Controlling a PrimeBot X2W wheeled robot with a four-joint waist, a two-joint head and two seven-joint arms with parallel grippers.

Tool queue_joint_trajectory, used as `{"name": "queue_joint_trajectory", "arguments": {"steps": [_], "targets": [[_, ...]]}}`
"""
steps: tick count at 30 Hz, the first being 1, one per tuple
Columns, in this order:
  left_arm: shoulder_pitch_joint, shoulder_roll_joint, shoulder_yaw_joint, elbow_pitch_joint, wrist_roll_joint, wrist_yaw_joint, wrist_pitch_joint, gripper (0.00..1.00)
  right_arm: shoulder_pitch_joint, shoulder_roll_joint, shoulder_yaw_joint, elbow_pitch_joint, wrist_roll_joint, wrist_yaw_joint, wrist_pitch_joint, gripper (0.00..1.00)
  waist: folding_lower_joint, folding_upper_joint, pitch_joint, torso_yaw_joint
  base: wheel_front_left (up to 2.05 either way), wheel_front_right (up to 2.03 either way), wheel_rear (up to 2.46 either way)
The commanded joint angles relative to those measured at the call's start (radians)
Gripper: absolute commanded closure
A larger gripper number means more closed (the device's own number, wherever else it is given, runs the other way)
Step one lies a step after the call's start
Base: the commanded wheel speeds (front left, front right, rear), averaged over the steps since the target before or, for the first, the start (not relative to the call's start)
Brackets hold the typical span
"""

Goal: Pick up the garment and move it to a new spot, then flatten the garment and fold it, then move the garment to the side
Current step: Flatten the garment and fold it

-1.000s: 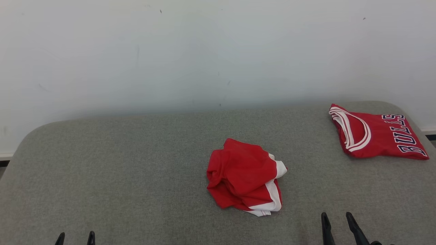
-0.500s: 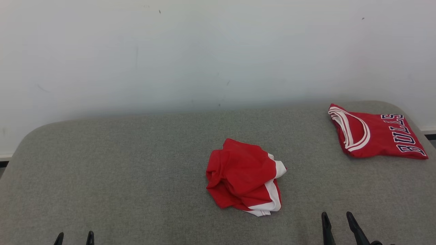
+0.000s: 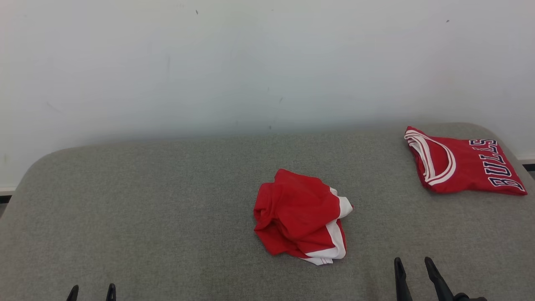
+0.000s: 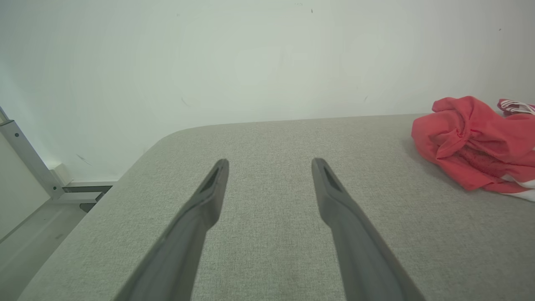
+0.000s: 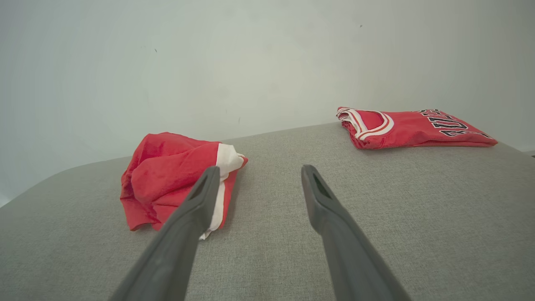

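Note:
A crumpled red garment (image 3: 299,215) with white trim lies in a heap near the middle of the grey padded surface (image 3: 167,200). The right wrist view has the garment (image 5: 175,175) ahead and to the left; in the left wrist view the garment (image 4: 472,142) sits at the far right. My right gripper (image 3: 411,265) stands open at the lower right, short of the heap and to its right, holding nothing. At the lower left edge my left gripper (image 3: 92,289) is open too, far from the cloth. Its fingers (image 4: 213,184) spread wide over bare fabric.
A folded red jersey (image 3: 464,165) with "BULLS" lettering lies at the back right corner; it also shows as a folded jersey (image 5: 409,127) in the right wrist view. A white wall (image 3: 250,62) stands behind the surface. A metal frame (image 4: 29,163) stands off its left edge.
Nothing has moved on the surface; both grippers stay open in place. The whole picture shifts by a few pixels, which is the camera.

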Motion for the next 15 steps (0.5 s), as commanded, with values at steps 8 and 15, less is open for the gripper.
{"name": "queue_joint_trajectory", "arguments": {"steps": [8,15], "targets": [[-0.017,0.002,-0.009,0.005,-0.004,0.001,-0.003,0.00,-0.090,-0.010,0.057,0.036,-0.045,-0.002,0.000,0.00,0.0000,-0.0001,0.017,0.013,0.00,0.00,0.00],[-0.044,0.009,-0.035,0.007,-0.010,0.001,-0.003,0.00,-0.224,-0.033,0.115,0.190,-0.066,-0.002,0.023,0.00,0.0000,-0.0001,0.039,0.042,0.00,0.00,0.00]]}}
